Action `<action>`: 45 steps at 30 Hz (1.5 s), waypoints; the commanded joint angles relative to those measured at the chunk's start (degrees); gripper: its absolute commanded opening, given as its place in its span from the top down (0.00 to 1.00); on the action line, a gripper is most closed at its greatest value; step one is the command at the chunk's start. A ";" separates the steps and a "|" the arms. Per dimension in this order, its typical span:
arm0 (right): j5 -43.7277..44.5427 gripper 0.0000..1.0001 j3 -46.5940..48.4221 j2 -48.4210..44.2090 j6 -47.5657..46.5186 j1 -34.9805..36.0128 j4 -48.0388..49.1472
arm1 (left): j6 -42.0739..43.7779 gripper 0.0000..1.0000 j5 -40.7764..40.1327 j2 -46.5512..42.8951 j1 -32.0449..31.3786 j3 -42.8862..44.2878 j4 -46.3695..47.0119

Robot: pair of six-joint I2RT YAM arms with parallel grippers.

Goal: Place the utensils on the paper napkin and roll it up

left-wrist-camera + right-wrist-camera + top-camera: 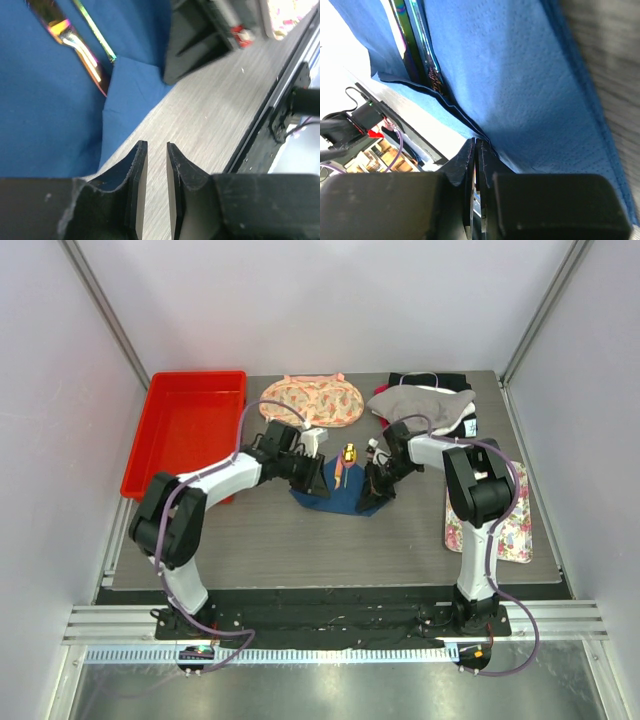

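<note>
My right gripper (474, 145) was pinched on a folded edge of the paper napkin (520, 75), which lay in the middle of the table (300, 545) with the utensils (82, 47) on it, while my left gripper (156, 146) hung just beside that napkin, its jaws slightly parted

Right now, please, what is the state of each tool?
Left tool: slightly open, holding nothing.
Right tool: closed on an edge of the paper napkin.
</note>
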 commanded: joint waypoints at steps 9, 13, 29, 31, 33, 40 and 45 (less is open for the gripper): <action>7.13 0.91 4.80 1.28 -4.51 0.06 -2.23 | -8.25 0.79 -1.98 9.09 0.60 2.38 5.69; 7.31 0.91 5.76 0.49 -5.65 -0.03 -3.37 | -10.79 0.82 -3.48 10.93 1.39 2.30 6.65; 14.51 0.48 11.30 -7.69 -7.50 -3.10 -9.27 | -13.53 0.87 -3.66 14.81 2.10 2.56 5.86; 17.83 0.38 10.95 -7.86 -7.24 -3.89 -10.05 | -13.44 0.87 -3.83 14.89 2.10 2.73 5.77; 19.17 0.36 10.60 -7.60 -6.89 -5.04 -10.32 | -13.44 0.87 -3.75 14.98 2.10 2.82 5.77; 21.81 0.24 9.81 -4.18 -5.22 -5.74 -9.27 | -13.26 0.88 -3.92 15.16 2.10 2.73 5.95; 18.30 0.23 9.72 -1.19 -3.73 -5.74 -7.60 | -13.18 0.88 -4.19 14.98 2.01 2.73 6.04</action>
